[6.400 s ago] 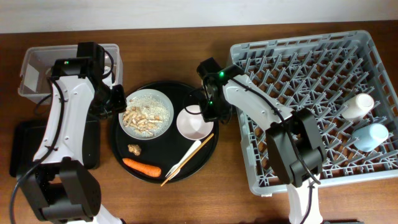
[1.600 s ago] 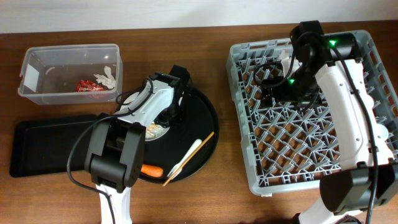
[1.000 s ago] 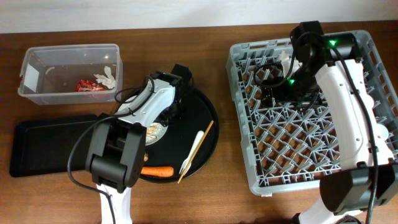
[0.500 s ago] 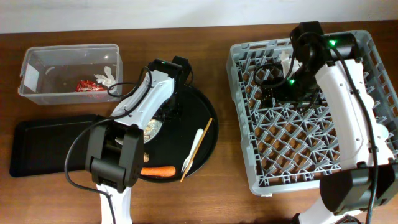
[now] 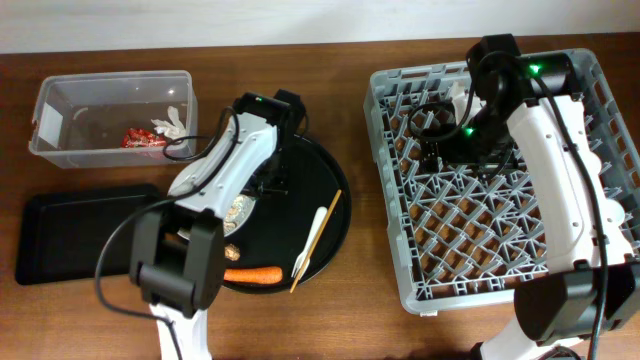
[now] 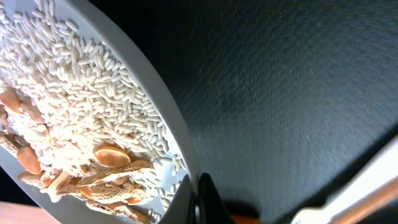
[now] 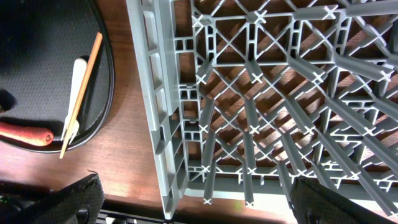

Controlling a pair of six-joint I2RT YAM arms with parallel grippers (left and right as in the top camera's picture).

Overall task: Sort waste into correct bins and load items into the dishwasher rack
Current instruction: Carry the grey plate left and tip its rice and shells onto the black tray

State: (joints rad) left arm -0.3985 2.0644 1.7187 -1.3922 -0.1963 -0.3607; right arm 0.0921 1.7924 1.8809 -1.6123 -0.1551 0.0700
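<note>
My left gripper (image 5: 270, 181) (image 6: 198, 186) is shut on the rim of the white plate (image 5: 240, 211) (image 6: 163, 118). The plate carries rice-like scraps (image 6: 68, 106) and peanut-like bits, and only a narrow sliver of it shows beside my arm in the overhead view. It is over the large round black tray (image 5: 320, 190). An orange carrot (image 5: 252, 274) (image 7: 25, 134) and the cream fork-like utensil (image 5: 318, 232) (image 7: 76, 87) lie on that tray. My right gripper (image 5: 440, 135) (image 7: 199, 211) hangs open and empty above the grey dishwasher rack (image 5: 500, 250) (image 7: 261, 93).
The clear tub (image 5: 60, 100) at the back left holds a red wrapper (image 5: 140, 139) and a white tissue (image 5: 170, 124). A shallow black tray (image 5: 70, 235) lies in front of it. A wooden chopstick (image 5: 322, 236) rests beside the utensil.
My left arm has swung down and to the right and is gripping the plate, and less of the plate now shows beside it. The right arm has risen and moved to the right.
</note>
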